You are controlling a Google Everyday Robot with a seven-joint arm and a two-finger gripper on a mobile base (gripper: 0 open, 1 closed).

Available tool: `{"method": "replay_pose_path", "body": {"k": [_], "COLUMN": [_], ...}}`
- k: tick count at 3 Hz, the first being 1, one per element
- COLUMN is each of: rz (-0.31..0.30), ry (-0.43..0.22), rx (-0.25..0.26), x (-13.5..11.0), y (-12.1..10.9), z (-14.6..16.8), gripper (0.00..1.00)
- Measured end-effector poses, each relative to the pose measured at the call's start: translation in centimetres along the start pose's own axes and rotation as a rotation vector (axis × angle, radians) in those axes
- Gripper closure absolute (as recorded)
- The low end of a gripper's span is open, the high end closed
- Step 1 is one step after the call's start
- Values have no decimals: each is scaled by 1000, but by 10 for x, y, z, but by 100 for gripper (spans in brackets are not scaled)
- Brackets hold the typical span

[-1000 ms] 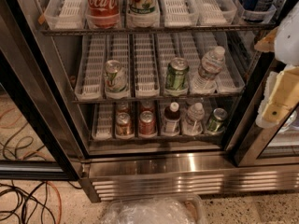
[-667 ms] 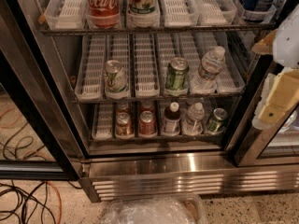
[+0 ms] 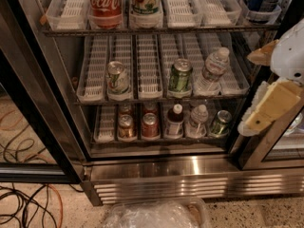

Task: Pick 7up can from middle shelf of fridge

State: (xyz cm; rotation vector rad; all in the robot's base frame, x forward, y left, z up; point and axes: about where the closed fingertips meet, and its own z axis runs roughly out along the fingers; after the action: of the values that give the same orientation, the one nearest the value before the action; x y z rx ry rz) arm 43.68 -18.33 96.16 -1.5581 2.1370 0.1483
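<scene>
The 7up can (image 3: pixel 117 77), pale silver with green markings, stands upright in a white lane tray on the left side of the middle shelf (image 3: pixel 147 87) of the fridge (image 3: pixel 156 172). My gripper (image 3: pixel 260 85) hangs at the right edge of the view, in front of the fridge's right door frame. It is well to the right of the can, apart from it, open, with nothing between its yellowish fingers (image 3: pixel 271 106).
On the same shelf stand a darker green can (image 3: pixel 179 75) and a water bottle (image 3: pixel 212 71). The rack below holds red cans (image 3: pixel 149 125), small bottles and a green can. A Coca-Cola bottle (image 3: pixel 104 4) stands above. Cables (image 3: pixel 23 208) and a plastic bag (image 3: pixel 156 215) lie on the floor.
My gripper has shifted slightly left and down toward the fridge opening. The cans and bottles have not moved.
</scene>
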Motion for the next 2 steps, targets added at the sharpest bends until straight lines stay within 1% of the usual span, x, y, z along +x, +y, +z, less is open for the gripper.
{"method": "replay_pose_path", "body": {"k": [1, 2], "rz": [69, 115], "ry": [-124, -244], "rx": [13, 47], "x": [-13, -25], "y": [8, 16], "z": [12, 26], "gripper": [0, 0]}}
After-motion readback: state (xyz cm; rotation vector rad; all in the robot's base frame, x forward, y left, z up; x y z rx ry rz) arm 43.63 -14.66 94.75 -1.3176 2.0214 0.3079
